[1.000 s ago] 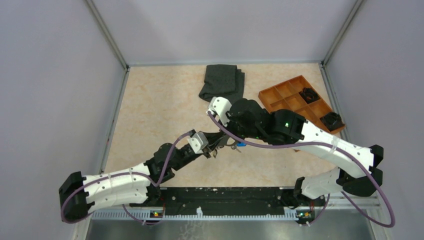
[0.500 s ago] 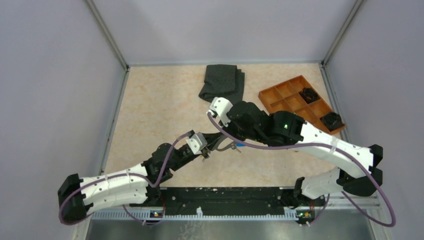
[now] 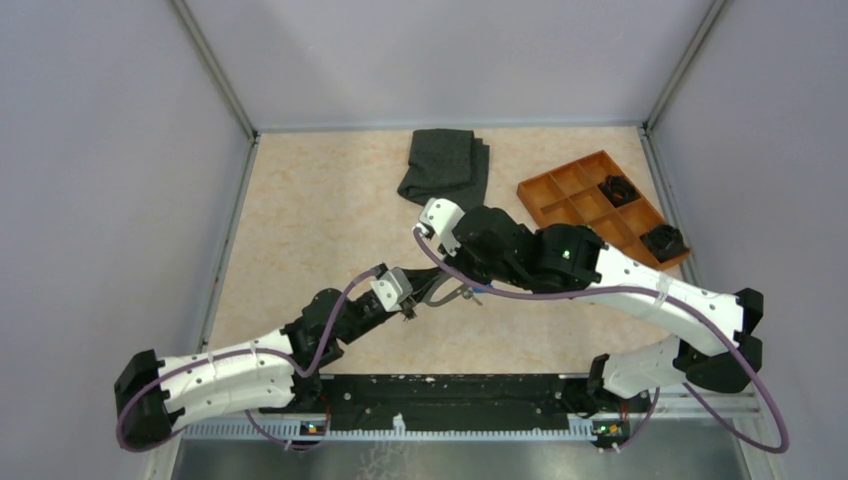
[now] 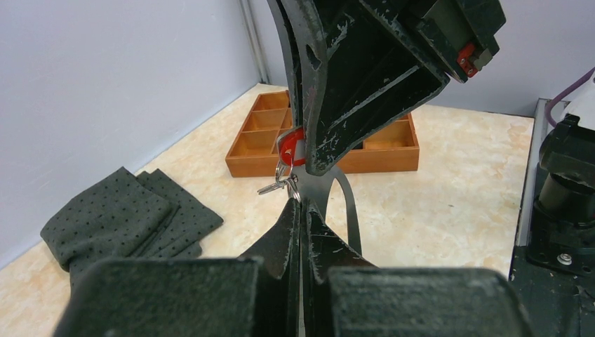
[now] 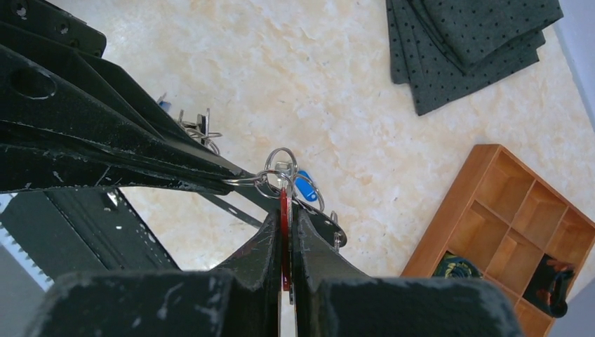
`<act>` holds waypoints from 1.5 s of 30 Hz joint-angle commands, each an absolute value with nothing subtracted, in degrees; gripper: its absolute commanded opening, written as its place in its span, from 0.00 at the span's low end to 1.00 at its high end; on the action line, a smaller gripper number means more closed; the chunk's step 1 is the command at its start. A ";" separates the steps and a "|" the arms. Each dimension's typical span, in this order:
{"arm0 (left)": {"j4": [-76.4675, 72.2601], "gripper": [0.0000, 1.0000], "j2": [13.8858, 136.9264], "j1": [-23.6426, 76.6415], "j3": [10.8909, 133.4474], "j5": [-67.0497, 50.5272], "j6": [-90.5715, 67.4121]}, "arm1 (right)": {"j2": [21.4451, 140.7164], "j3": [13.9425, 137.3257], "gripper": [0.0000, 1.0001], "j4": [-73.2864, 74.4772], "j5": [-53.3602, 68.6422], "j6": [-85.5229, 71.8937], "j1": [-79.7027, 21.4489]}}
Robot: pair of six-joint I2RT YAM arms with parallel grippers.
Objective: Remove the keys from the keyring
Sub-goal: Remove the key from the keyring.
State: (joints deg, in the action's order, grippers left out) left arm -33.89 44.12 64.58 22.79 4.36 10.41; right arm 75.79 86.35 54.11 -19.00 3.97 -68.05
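Two robot arms meet over the middle of a pale marbled tabletop (image 3: 300, 220), holding a small bunch of keys in the air between them. The left tool (image 4: 302, 210) is closed tight on the keyring (image 4: 349, 210), at its small metal ring end as far as can be seen. The pale grey band curves away beside its fingers. The right tool (image 5: 285, 219) faces it tip to tip and is clamped on a red key (image 5: 283, 200). A blue key (image 5: 304, 187) lies on the tabletop below. This opposed hold looks meant to steady the ring while the red key is worked off it. A folded dotted grey cloth (image 3: 445, 165) lies at the back. A wooden tray (image 3: 560, 185) with compartments sits to the right, two of them holding black lumps (image 3: 618, 188). No brand, label or writing can be read anywhere.
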 commanded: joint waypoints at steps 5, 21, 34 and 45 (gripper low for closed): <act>-38.25 0.23 45.72 64.79 23.35 6.53 7.92 | 74.97 91.23 0.00 51.94 -14.14 5.17 -67.15; -42.18 0.32 48.70 64.82 24.71 3.03 8.52 | 74.90 91.57 0.00 52.03 -13.66 5.19 -67.15; -43.92 0.12 50.72 64.79 25.75 6.15 10.08 | 75.14 91.81 0.00 52.51 -12.66 5.19 -67.67; -42.97 0.00 49.51 64.85 25.22 4.48 11.40 | 74.71 90.81 0.00 54.44 -19.78 4.48 -67.72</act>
